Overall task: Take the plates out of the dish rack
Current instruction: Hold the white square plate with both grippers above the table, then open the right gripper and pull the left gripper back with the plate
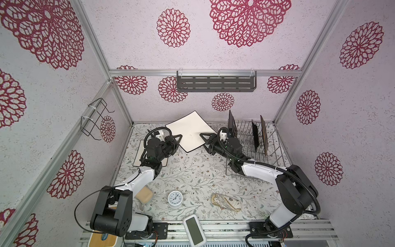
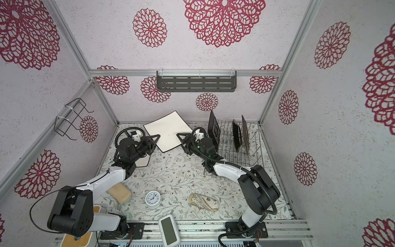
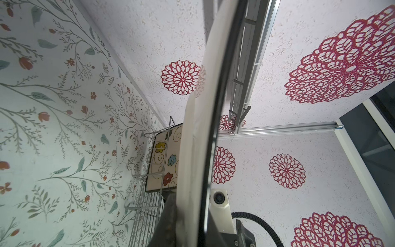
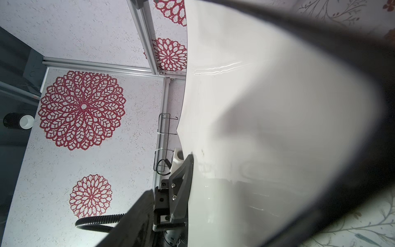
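Handover step: your left gripper (image 1: 179,138) is clamped on the white plate (image 1: 188,132), aloft between it and your right gripper (image 1: 203,136). The right's jaws are opening and do not grip it. Confirm release before carrying.

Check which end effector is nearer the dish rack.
Right. The right end effector is beside the dish rack, on the rack side of the white plate; the left end effector grips the plate's far side.

White clock (image 1: 175,197), grey slotted shelf (image 1: 216,85)
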Motion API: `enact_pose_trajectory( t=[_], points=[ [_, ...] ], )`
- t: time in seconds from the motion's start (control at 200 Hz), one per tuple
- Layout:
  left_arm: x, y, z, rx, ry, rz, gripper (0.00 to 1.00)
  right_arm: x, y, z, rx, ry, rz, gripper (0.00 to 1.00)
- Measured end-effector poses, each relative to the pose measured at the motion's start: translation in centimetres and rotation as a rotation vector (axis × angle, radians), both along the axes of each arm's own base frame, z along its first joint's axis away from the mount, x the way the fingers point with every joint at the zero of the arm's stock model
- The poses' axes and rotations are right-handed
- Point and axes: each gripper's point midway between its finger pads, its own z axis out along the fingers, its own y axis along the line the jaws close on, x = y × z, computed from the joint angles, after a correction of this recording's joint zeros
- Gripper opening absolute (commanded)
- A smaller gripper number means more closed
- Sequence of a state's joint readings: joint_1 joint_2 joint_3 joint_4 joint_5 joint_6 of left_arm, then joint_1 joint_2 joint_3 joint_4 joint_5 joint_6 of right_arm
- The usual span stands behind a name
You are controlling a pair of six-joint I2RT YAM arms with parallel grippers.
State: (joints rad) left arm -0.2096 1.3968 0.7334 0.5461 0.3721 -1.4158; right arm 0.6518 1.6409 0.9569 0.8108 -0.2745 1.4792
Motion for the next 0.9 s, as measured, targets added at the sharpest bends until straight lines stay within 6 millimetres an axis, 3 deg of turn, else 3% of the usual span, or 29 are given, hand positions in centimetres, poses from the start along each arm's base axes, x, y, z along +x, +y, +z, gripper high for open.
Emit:
enact_pose_trajectory(
  t=[0.41,0.901],
  points=[
    [-0.6,1.5,-0.3,-0.008,0.013,0.031,0.00,-0.1,-0.3,0.2,0.025,-0.009,0.007,0.70],
    [-1.9,5.1,-0.7,-0.001,0.025,0.118,0.00,0.1,-0.9,0.2,0.033,-0.021,-0.003,0.70]
  ],
)
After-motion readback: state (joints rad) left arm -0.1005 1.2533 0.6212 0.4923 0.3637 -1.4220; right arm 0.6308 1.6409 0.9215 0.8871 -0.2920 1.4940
